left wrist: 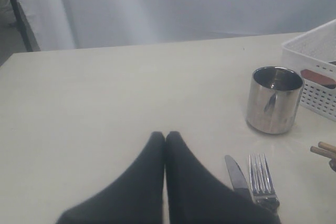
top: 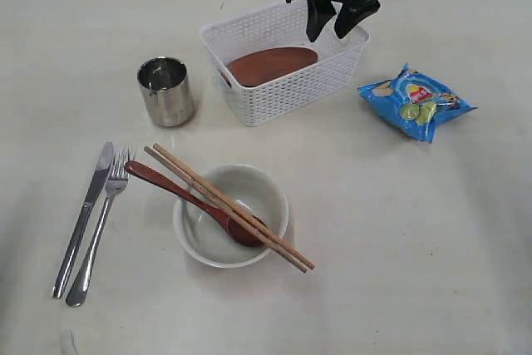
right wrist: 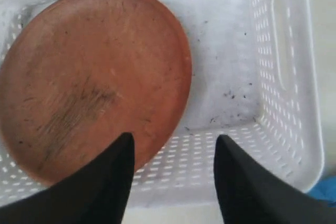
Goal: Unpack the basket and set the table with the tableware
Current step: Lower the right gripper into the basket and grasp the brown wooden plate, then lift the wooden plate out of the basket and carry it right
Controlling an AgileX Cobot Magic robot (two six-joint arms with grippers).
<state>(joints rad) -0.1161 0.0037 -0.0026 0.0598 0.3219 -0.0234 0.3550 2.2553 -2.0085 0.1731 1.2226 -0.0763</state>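
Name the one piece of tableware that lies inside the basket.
The reddish-brown plate, inside the white basket. The steel cup, knife, fork, bowl, red spoon and chopsticks all sit out on the table.

We see a broad pale beige tabletop (top: 416, 288) with faint wood grain filling the scene. Beyond its edge hangs a plain pale grey-white backdrop (left wrist: 184, 3) with soft vertical folds. A thin dark upright bar (left wrist: 20, 19) stands past one table corner. The light is soft and even, and shadows are faint.
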